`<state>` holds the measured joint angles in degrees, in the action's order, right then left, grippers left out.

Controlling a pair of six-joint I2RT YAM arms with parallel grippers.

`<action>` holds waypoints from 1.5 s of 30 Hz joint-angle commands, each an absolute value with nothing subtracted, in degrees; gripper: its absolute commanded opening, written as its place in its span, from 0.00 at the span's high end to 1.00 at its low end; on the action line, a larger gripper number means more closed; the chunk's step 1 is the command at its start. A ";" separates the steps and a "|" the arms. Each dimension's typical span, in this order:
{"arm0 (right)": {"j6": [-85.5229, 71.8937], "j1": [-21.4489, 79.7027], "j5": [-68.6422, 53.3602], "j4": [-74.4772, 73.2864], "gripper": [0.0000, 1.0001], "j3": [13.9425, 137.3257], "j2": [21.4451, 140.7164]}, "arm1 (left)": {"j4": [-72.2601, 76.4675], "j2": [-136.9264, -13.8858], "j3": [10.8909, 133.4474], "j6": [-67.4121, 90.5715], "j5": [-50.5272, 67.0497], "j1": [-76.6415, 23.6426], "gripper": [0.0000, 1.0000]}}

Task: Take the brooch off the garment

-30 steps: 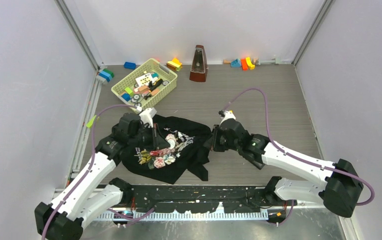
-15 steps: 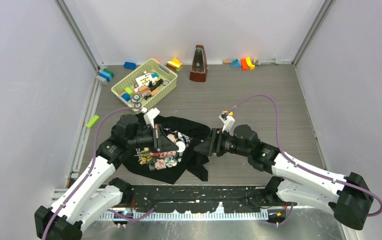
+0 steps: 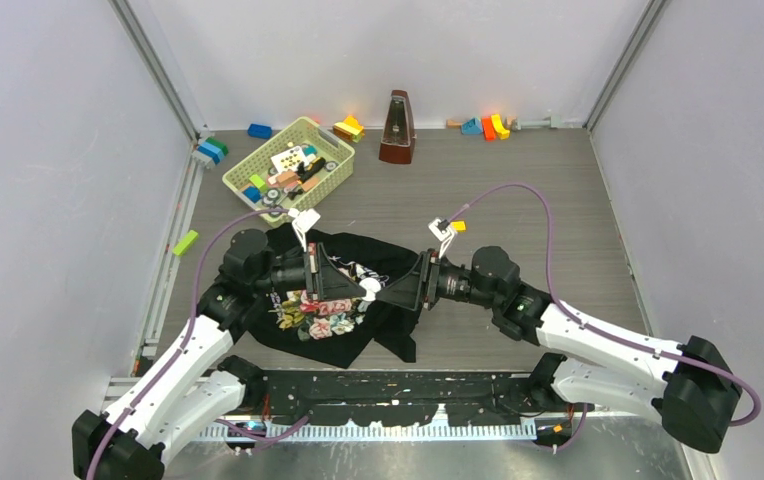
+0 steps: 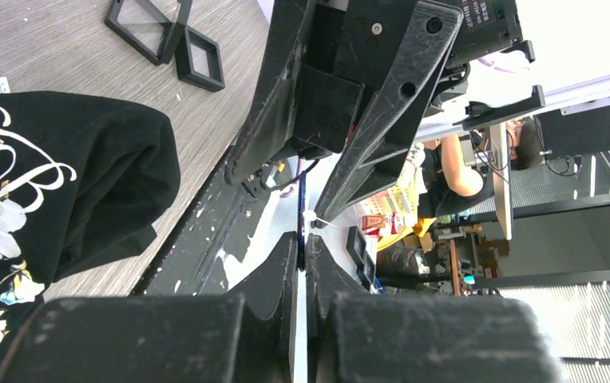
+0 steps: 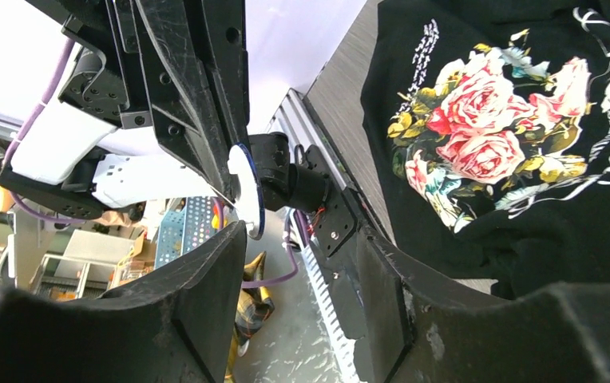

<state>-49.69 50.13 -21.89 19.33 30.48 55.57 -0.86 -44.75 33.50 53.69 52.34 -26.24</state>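
The black T-shirt (image 3: 330, 322) with pink roses and white script lies crumpled on the table. It also shows in the left wrist view (image 4: 54, 175) and the right wrist view (image 5: 509, 120). My left gripper (image 3: 365, 290) is lifted above the shirt, pointing right. It is shut on the brooch (image 5: 247, 191), a small white disc with a blue rim. The brooch shows edge-on as a thin blue line (image 4: 301, 219) between my left gripper's (image 4: 302, 239) fingertips. My right gripper (image 3: 391, 295) faces it tip to tip, open and empty, its jaws wide apart (image 5: 302, 239).
A yellow-green basket (image 3: 258, 165) of small items stands at the back left, with a brown metronome (image 3: 396, 128) behind centre. Toy blocks lie along the back wall (image 3: 488, 126) and the left rail (image 3: 210, 150). Two small black square boxes (image 4: 166, 36) lie on the table.
My left gripper has risen off the shirt and swung right with the brooch in it. My right gripper has turned and moved left until the two meet tip to tip.
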 commanded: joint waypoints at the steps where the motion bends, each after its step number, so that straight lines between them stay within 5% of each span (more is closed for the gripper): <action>1: -50.41 50.27 -25.15 26.55 0.43 33.57 58.00 | 3.62 -44.39 33.15 55.01 54.92 -26.37 1.00; 7: -51.34 50.33 -26.43 29.98 0.45 33.44 59.36 | 3.68 -45.17 32.74 55.01 54.67 -26.37 1.00; 21: -50.81 50.36 -24.77 25.33 0.65 35.94 61.26 | 4.09 -44.96 32.65 55.07 55.10 -26.37 1.00; 45: -50.10 50.41 -17.45 10.81 0.80 39.15 62.53 | 3.68 -43.81 32.88 54.28 54.43 -26.37 1.00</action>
